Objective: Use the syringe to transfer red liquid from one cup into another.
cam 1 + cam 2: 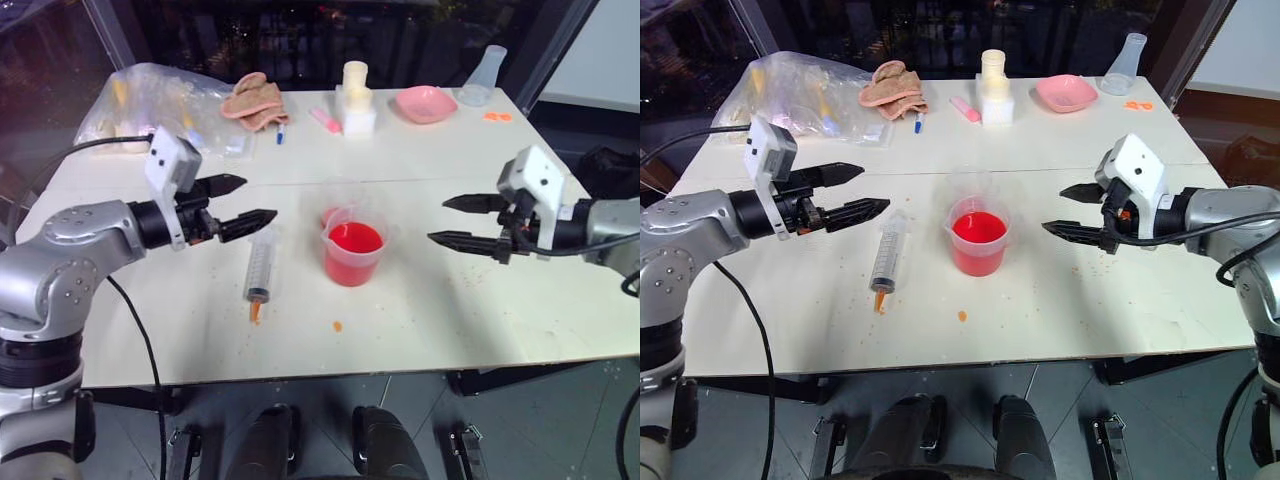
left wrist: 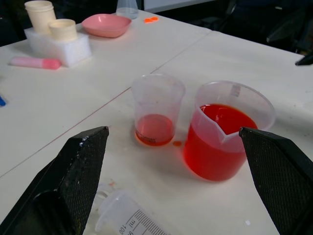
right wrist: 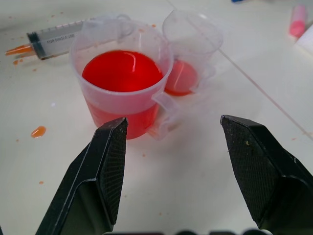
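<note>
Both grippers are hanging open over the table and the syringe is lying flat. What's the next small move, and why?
Probably lower the open left gripper onto the syringe barrel. It lies free just below that gripper, left of the full beaker; the right gripper is farther off.

— What stands at the middle of the white table [image 1: 470,300]?

— The beaker [image 1: 352,252] of red liquid [image 1: 355,238], with the smaller cup [image 2: 155,108] just behind it, near touching. The syringe [image 1: 260,268] lies flat just to the beaker's left.

— Room to either side?

— Bare tabletop lies between the beaker and the right gripper [image 1: 462,221], jaws spread above it. The left gripper [image 1: 245,200], also spread, hangs near the syringe's plunger end.

— And the far edge?

— Crowded: plastic bag [image 1: 160,100], cloth [image 1: 255,98], foam block [image 1: 356,112], pink bowl [image 1: 425,103], flask [image 1: 484,76], all well apart from the cups.
</note>
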`<state>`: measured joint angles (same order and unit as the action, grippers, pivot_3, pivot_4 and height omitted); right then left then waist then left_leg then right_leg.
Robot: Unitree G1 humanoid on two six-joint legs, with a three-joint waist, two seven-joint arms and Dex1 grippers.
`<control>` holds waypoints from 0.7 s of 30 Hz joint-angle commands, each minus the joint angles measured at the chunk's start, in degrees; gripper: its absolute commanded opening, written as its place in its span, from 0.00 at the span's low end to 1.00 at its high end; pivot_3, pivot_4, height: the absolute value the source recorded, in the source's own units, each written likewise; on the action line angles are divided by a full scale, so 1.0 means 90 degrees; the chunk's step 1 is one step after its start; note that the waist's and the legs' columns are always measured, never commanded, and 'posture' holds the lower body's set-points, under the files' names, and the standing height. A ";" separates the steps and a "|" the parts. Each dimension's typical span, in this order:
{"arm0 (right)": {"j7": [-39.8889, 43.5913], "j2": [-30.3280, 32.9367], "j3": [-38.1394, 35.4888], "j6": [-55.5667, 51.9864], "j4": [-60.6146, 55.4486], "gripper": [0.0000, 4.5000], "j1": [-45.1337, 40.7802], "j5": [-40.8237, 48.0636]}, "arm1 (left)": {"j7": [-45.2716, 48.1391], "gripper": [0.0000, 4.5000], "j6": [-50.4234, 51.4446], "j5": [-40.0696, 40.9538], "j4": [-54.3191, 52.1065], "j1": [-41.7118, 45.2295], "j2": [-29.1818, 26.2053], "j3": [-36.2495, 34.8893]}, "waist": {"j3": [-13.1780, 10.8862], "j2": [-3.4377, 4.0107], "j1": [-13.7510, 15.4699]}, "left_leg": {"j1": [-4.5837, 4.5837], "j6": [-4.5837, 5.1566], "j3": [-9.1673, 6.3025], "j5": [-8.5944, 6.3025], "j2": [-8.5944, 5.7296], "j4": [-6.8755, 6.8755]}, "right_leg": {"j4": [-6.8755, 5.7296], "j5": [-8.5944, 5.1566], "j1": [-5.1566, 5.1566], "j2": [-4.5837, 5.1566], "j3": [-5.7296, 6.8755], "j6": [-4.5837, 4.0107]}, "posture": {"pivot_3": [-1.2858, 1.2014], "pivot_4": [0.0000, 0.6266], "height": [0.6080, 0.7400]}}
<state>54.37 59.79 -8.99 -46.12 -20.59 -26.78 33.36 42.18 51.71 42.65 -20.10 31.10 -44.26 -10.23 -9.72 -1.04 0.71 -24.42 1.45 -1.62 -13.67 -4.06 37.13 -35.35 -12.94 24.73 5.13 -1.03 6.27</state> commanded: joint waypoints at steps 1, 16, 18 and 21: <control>-0.0087 0.0087 -0.0291 -0.0073 -0.0267 0.70 0.0051 0.0094 | 0.0078 1.00 -0.0232 -0.0089 0.0003 0.0190 -0.0063 -0.0010 | 0.0000 0.0000 0.0001 | 0.0000 0.0000 0.0000 0.0000 0.0000 0.0000 | 0.0000 0.0000 0.0000 0.0000 0.0000 0.0000 | 0.52 0.24 1.00; -0.0123 0.0226 -0.0297 -0.0223 -0.0382 0.70 0.0050 0.0114 | -0.0084 1.00 -0.0214 -0.0017 -0.0169 0.0239 0.0339 0.0125 | 0.0000 0.0000 0.0002 | 0.0000 0.0001 0.0000 0.0000 0.0000 0.0001 | -0.0001 0.0001 -0.0001 0.0000 0.0000 0.0002 | 0.52 0.24 1.00; -0.0120 0.0232 -0.0300 -0.0257 -0.0392 0.70 0.0019 0.0154 | -0.0203 1.00 -0.0129 0.0024 -0.0296 0.0223 0.0410 0.0180 | 0.0000 0.0000 0.0002 | 0.0000 0.0001 0.0000 0.0000 0.0000 0.0001 | 0.0000 0.0001 -0.0002 0.0000 0.0000 0.0001 | 0.52 0.24 1.00; -0.0118 0.0232 -0.0302 -0.0249 -0.0354 0.70 -0.0011 0.0145 | -0.0349 1.00 0.0009 0.0082 -0.0452 0.0227 0.0468 0.0250 | 0.0000 0.0000 0.0003 | 0.0000 0.0001 0.0000 0.0000 0.0000 0.0002 | 0.0000 0.0005 -0.0002 0.0000 0.0000 0.0009 | 0.52 0.24 1.00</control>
<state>53.28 61.00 -9.94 -48.52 -23.36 -25.67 34.10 39.83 51.41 42.67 -22.04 32.28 -40.02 -7.49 -9.72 -1.03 0.73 -24.42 1.46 -1.62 -13.66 -4.06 37.15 -35.35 -12.85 24.71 5.13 -1.03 6.43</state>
